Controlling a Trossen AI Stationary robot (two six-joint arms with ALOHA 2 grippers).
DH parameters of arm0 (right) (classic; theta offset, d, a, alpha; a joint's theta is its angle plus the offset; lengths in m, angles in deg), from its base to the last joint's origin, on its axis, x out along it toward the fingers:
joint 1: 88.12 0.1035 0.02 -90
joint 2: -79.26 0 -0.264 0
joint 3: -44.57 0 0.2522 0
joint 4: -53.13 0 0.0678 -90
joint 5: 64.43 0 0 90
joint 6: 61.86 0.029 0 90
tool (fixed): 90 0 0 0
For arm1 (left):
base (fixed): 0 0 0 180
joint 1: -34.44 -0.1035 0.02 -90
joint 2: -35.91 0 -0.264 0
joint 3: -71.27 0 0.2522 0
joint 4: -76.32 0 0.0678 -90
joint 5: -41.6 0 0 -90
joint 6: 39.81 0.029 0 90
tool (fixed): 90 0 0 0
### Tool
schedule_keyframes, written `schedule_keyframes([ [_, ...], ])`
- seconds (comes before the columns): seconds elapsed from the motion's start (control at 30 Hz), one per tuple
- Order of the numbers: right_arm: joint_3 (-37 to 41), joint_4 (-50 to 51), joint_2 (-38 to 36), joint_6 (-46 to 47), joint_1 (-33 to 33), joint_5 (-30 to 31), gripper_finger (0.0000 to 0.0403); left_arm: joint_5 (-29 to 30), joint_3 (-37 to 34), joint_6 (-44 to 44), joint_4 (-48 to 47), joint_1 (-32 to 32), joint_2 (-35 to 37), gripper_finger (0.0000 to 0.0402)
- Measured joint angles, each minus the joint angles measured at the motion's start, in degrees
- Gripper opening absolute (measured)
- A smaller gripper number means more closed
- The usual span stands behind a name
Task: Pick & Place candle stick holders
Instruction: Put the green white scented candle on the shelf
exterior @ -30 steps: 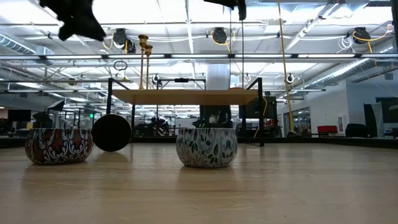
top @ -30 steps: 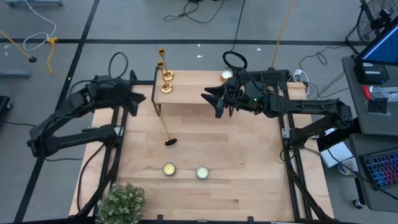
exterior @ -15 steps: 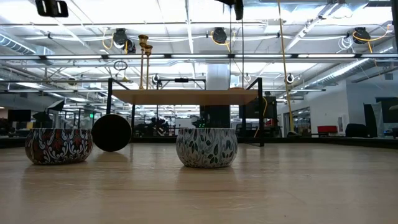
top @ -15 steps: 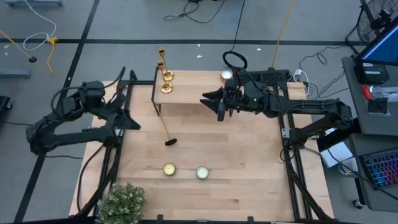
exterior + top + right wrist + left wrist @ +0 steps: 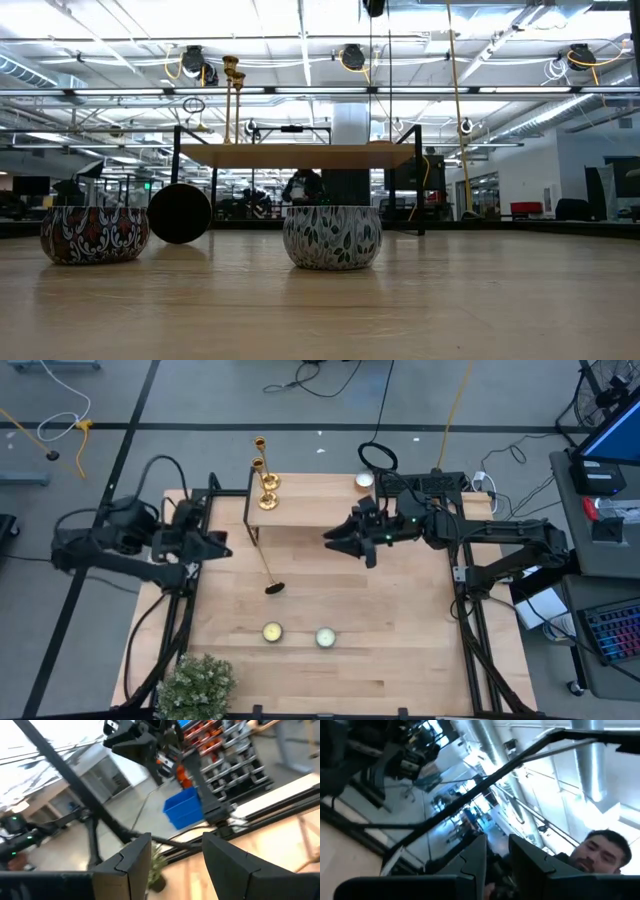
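Note:
Two gold candle stick holders [image 5: 265, 482] [image 5: 232, 100] stand upright on the left end of a small raised wooden shelf [image 5: 305, 510]. A third holder [image 5: 267, 565] lies slanted on the table in front of the shelf, its round base [image 5: 180, 213] on its rim toward the near side. My left gripper [image 5: 222, 546] hovers left of the lying holder, high above the table, open by a narrow gap [image 5: 497, 857], with nothing between its fingers. My right gripper [image 5: 330, 540] hangs in front of the shelf's right half, open and empty [image 5: 176, 855].
Two patterned candle tins [image 5: 272, 631] [image 5: 325, 637] sit near the table's middle front. A third candle [image 5: 364, 481] glows at the shelf's far right corner. A potted plant [image 5: 195, 685] stands at the near left corner. A person [image 5: 600, 852] shows beyond the table.
My left gripper has swung away from the shelf's left end toward the near edge, risen out of the low view and tipped upward while rolling. My right gripper has moved a little toward the near edge and turned at the wrist. The candle stick holders have not moved.

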Motion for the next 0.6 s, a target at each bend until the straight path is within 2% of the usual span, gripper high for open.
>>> schedule_keyframes([
  [0.23,0.0,-0.1,-0.7,1.9,0.7,-5.0,0.0171,16.1,-0.1,9.9,2.4,16.3,-12.0,0.0088],
  [0.4,0.0,0.5,-0.8,1.3,0.8,-6.5,0.0171,28.3,0.7,11.8,2.3,24.2,-20.4,0.0088],
  [0.5,0.0,1.6,-0.8,1.0,0.8,-8.4,0.0171,34.4,2.3,10.1,-1.9,27.4,-24.0,0.0088],
  [0.6,0.0,5.1,-0.8,0.1,0.8,-9.9,0.0171,37.2,5.0,4.9,-11.8,29.7,-26.2,0.0088],
])
